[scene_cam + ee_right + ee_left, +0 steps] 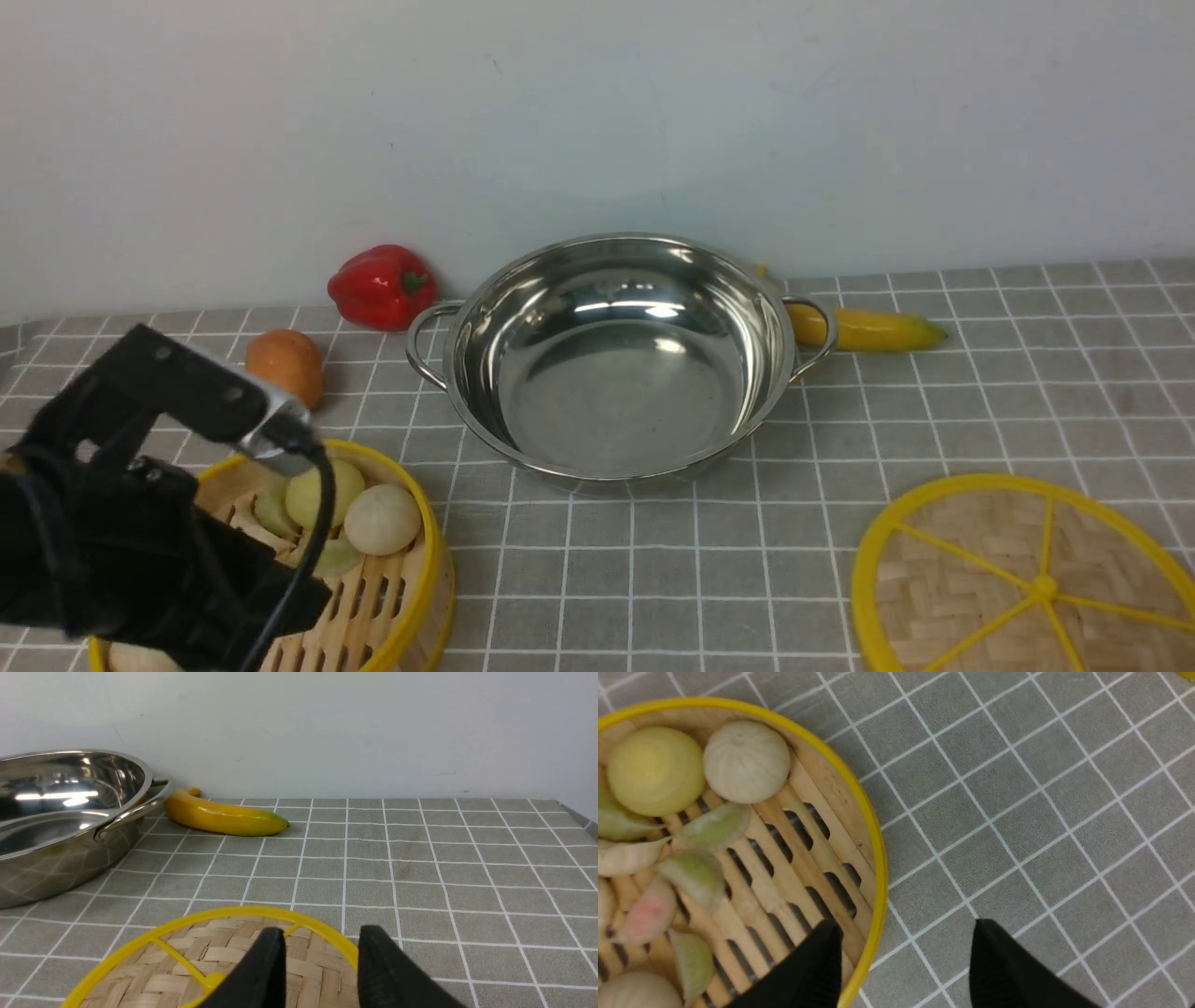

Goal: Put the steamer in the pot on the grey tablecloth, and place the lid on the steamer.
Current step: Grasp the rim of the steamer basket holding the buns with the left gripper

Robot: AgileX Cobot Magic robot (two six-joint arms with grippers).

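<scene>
Now the left gripper point(906, 927), jaws spread astride the wall of the round yellow-rimmed bamboo steamer point(840, 807) lying at eight o'clock from the shiny steel pot point(616, 373), should sink lower and clench squarely, keeping the pale dumplings point(714, 828) level; the right gripper point(322, 931) gapes, empty.

Steamer point(431, 551): 7 o'clock half hidden under left arm point(121, 551), cut by frame edge. Lid point(980, 579): 5 o'clock part cropped. Banana point(878, 329) stem behind pot point(616, 392).
</scene>
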